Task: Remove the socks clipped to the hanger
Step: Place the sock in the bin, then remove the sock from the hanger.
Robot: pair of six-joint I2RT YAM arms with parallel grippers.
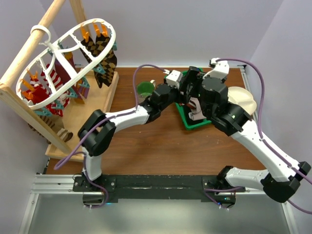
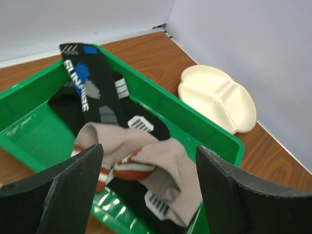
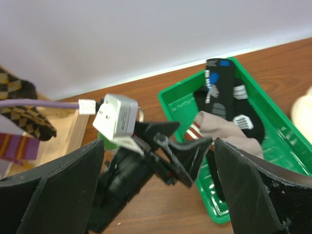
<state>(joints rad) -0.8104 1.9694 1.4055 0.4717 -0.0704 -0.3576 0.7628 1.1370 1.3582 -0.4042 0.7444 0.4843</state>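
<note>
green bin (image 2: 161, 105), blue-patched black sock (image 2: 90, 92), beige sock (image 2: 165, 156) with red stripes

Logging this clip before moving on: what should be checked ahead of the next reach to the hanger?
1. Left end effector open and empty: ok.
2. Tan sock lying inside green bin: ok.
3. Right end effector open: ok.
4. Clearance between the arms over the bin: cannot tell, they crowd close.
5. Hanger emptied: not ok, checkered sock and red-striped socks hang clipped.
</note>
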